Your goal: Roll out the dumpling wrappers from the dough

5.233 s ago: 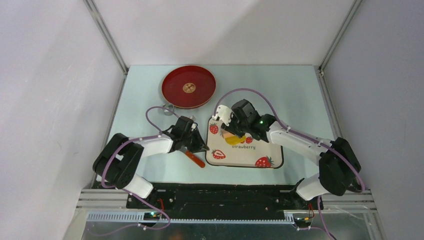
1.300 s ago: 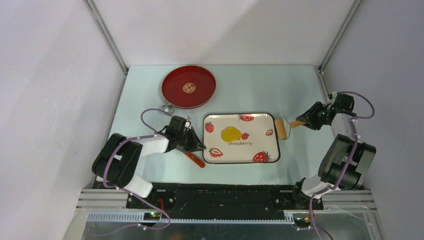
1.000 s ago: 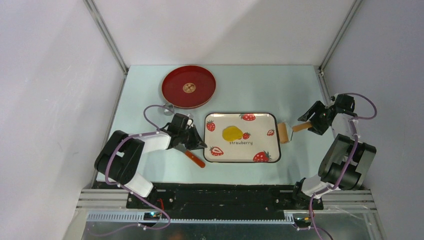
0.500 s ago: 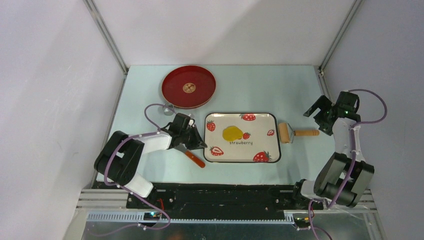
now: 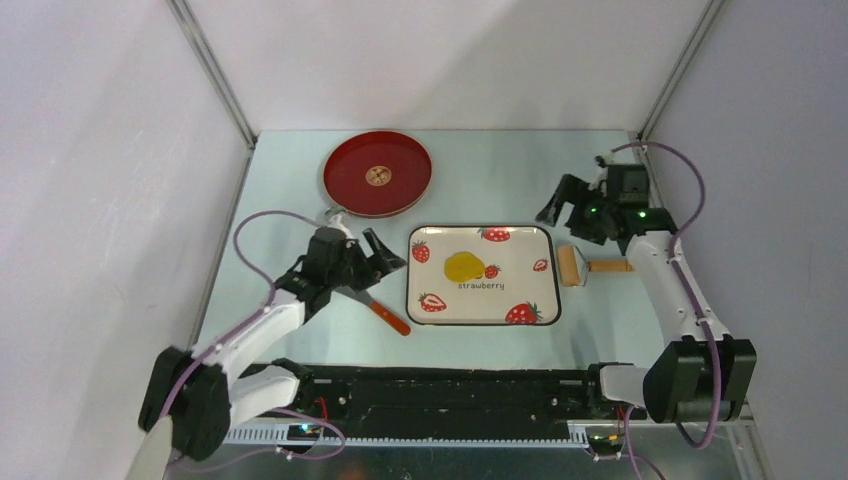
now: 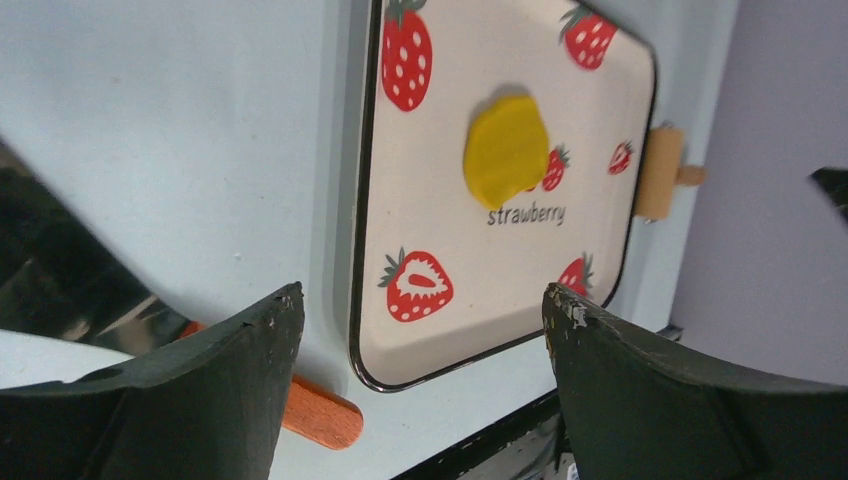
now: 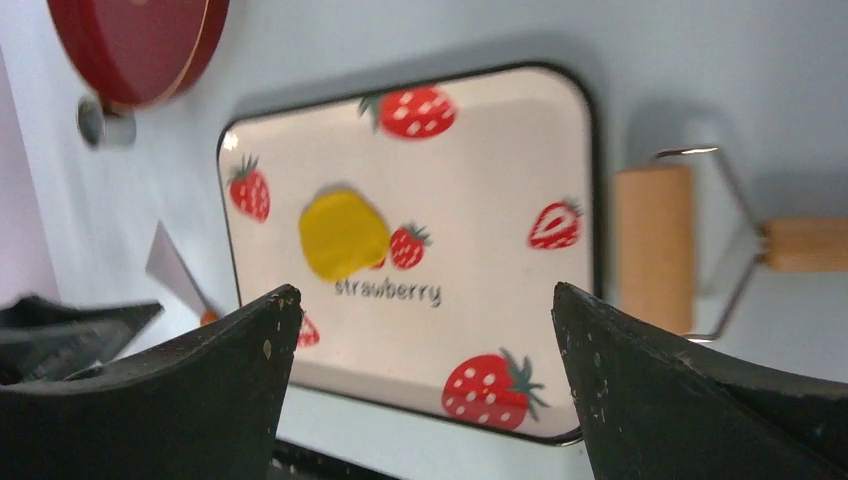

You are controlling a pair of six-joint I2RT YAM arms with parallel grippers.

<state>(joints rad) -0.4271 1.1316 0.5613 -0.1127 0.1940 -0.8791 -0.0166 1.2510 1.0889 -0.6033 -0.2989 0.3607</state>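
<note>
Moved: both arms since the earlier frames. The left gripper has backed off from the tray's 9 o'clock edge and spread its jaws; the right gripper has swung in from the table's 3 o'clock side.
Scraper: orange handle and grey blade, flat on the table at the tray's 8 o'clock, just off its corner.
Left gripper: wide open with nothing between the fingers, over the scraper's blade end and facing 3 o'clock across the tray.
Tray: white rounded rectangle with a dark rim, printed strawberries and the word "strawberry", mid-table.
Dough: one flattened yellow patch with an irregular edge, lying inside the tray slightly toward 10 o'clock of its centre, just above the printed word and overlapping a small printed strawberry at its 3 o'clock.
Roller: tan wood, lying on the table just beside the tray's 3 o'clock edge, handle pointing to 3 o'clock — no gripper on it.
Right gripper: wide open and empty, at the tray's 2 o'clock, apart from the roller.
Ring cutter: small and metal, at the tray's 11 o'clock, just beside the plate's near rim.
Red plate: round with a gold mark in the centre, farthest back, toward the table's 11 o'clock.
</note>
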